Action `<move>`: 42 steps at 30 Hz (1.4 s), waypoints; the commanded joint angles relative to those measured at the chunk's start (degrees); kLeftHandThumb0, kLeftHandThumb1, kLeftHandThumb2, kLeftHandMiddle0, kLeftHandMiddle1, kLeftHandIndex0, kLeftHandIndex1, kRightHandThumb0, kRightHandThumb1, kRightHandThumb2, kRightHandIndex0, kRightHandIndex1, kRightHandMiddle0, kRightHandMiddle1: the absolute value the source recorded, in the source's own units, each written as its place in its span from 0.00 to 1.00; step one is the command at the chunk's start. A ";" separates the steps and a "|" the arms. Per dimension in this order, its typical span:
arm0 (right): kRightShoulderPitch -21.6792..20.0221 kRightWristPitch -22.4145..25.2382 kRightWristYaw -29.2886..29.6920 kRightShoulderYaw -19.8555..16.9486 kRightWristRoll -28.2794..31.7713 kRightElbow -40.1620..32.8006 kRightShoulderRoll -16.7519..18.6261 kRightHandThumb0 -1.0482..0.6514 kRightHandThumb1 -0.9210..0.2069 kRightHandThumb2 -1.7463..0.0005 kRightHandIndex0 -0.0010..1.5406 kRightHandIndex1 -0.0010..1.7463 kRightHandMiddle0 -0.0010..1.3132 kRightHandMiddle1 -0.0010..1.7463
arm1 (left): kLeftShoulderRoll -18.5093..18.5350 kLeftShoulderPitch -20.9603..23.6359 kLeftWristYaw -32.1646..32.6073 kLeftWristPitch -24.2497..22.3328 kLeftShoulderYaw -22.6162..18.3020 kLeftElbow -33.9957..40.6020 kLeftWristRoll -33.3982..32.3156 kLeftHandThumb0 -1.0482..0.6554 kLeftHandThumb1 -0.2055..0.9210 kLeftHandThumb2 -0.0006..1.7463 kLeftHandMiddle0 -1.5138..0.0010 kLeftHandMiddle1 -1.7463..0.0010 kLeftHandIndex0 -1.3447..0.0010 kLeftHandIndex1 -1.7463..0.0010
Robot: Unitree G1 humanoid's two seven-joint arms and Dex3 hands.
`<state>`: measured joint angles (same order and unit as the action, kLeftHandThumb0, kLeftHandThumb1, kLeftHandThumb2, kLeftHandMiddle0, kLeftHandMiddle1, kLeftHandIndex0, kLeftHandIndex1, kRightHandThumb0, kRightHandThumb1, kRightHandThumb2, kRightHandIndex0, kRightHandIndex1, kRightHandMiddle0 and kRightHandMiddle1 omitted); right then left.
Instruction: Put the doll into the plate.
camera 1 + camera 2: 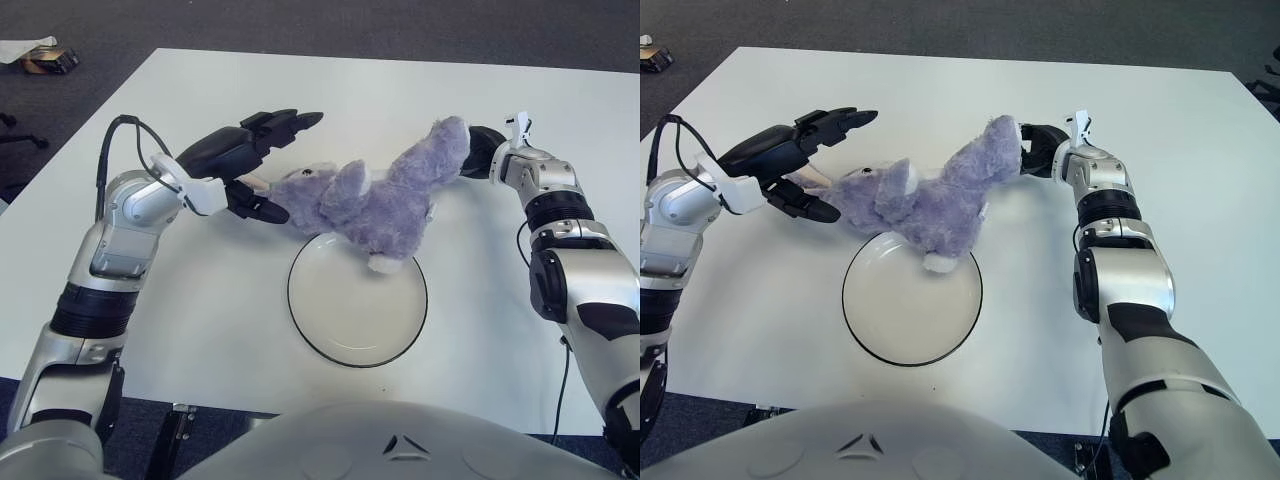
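table [150, 290]: white, our plate [357, 320] near its front edge
step: our left hand [248, 166], spread, reaches the doll [370, 200]; right hand [487, 152] pinches its far end
next: we lift it over the plate

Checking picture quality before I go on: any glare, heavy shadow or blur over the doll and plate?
Left eye view: even light, no glare on the plate; soft shadow under the doll; left hand sharp. Right eye view: same, right hand sharp at the doll's end.

Both head eyes look down at one table [200, 320].
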<state>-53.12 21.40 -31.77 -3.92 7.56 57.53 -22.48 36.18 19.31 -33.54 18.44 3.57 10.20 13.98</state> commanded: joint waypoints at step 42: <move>2.66 0.92 -0.10 -0.30 -0.91 1.42 0.50 0.61 0.80 0.07 0.56 1.00 0.51 0.91 | -4.54 2.04 11.51 6.78 11.89 -10.09 20.08 0.16 0.61 0.41 0.98 0.99 1.00 0.78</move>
<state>-52.76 20.73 -32.24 -4.65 7.54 57.70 -22.54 31.97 20.16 -23.61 24.50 13.85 1.63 31.19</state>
